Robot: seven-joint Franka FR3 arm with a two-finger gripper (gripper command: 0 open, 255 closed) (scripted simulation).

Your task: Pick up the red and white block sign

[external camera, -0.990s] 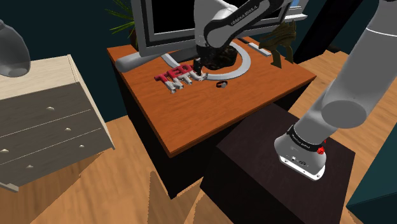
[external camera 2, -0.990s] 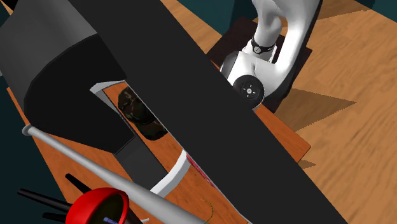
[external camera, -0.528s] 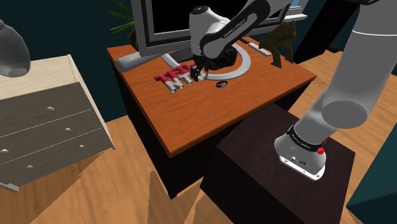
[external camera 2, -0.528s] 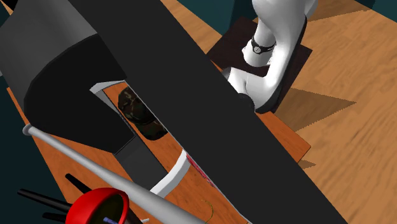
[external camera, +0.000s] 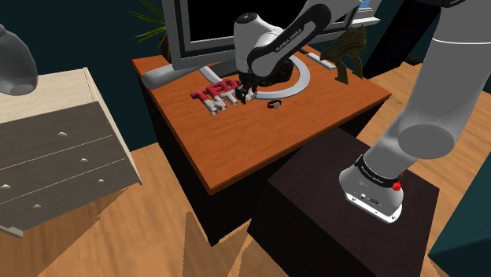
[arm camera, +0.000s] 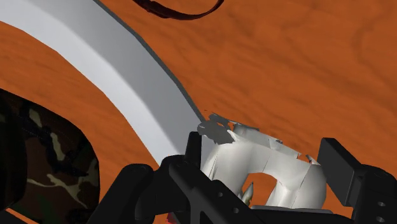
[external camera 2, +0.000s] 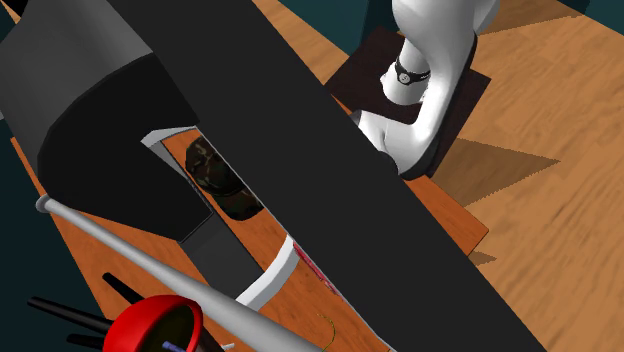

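The sign lies flat on the orange-brown table, just beside the curved white foot of the monitor — it is not lifted yet. The gripper is at the sign's end nearer that foot. Its fingers stand apart with a white letter between them and seem to press it on both sides — so I judge that only the lift is left. The arm reaches in from the shoulder view's upper right, hand pointing steeply down.

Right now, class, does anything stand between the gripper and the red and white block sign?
Nothing visible does. The gripper is down at the block sign, whose white letters lie directly before it in the wrist view.
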